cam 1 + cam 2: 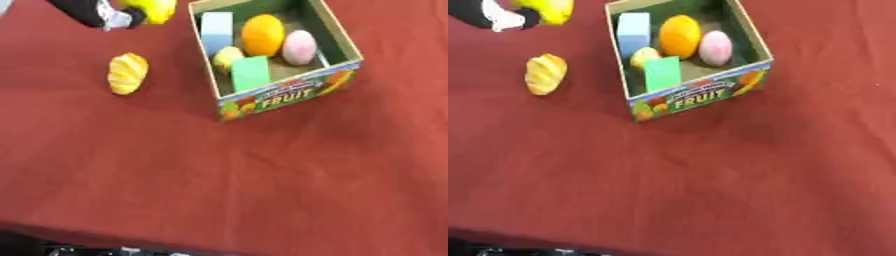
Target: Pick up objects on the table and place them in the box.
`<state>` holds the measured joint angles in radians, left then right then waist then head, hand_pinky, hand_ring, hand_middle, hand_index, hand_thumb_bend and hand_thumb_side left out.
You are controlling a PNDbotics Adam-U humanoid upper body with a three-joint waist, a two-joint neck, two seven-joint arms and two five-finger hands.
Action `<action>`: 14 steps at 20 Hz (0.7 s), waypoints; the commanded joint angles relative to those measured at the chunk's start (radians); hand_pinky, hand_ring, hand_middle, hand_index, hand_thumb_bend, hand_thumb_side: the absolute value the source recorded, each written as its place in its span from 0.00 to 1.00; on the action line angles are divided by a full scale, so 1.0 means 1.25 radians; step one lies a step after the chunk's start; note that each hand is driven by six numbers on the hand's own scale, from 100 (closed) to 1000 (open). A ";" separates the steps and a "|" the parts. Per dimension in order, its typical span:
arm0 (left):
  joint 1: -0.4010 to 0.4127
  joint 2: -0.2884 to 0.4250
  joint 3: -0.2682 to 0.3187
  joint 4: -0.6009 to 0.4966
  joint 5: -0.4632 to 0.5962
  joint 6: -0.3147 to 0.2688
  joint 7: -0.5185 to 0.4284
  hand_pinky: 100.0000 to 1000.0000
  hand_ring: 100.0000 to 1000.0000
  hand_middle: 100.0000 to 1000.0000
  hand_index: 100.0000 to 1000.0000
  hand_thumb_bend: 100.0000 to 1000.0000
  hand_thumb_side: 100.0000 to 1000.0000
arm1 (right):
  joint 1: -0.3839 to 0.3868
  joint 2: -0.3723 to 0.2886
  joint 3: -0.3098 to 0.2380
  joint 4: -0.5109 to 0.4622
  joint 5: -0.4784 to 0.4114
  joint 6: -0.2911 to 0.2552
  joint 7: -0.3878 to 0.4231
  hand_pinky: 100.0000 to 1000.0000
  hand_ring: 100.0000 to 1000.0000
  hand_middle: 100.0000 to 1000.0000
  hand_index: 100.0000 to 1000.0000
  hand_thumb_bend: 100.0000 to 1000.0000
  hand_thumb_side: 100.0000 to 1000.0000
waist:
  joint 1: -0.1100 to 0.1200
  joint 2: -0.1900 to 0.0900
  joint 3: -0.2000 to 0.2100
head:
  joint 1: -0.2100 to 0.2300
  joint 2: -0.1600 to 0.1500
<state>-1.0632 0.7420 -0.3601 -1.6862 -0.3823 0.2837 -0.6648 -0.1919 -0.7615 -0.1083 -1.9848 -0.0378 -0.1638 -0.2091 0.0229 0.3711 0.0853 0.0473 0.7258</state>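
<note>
Red table (262,190) carries the box (284,95), already holding five items: orange ball, blue block, green block, pink egg, small yellow piece. Yellow-orange ridged object (128,73) lies on the cloth left of the box, not yet placed. Left hand (109,17) at the top edge is cut off; it appears to be grasping a yellow object (150,9), finger detail unclear. Right hand unseen.
</note>
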 commanded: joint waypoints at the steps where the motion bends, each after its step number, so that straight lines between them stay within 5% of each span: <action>1: -0.047 -0.052 -0.006 0.050 -0.029 -0.019 -0.010 0.67 0.57 0.52 0.67 0.40 0.00 | -0.011 -0.027 -0.004 -0.012 -0.009 -0.002 0.004 0.76 0.66 0.59 0.70 0.00 0.43 | 0.001 -0.017 -0.005 | 0.002 -0.007; 14: -0.132 -0.232 -0.025 0.305 -0.101 -0.069 0.022 0.66 0.57 0.53 0.68 0.31 0.00 | -0.040 -0.018 0.005 -0.012 -0.027 0.004 0.021 0.76 0.66 0.59 0.70 0.00 0.44 | 0.011 -0.003 -0.040 | 0.016 -0.017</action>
<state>-1.2002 0.4550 -0.3969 -1.3226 -0.4961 0.2081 -0.6429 -0.2308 -0.7614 -0.0975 -1.9848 -0.0650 -0.1578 -0.1859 0.0399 0.3881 0.0356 0.0611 0.7181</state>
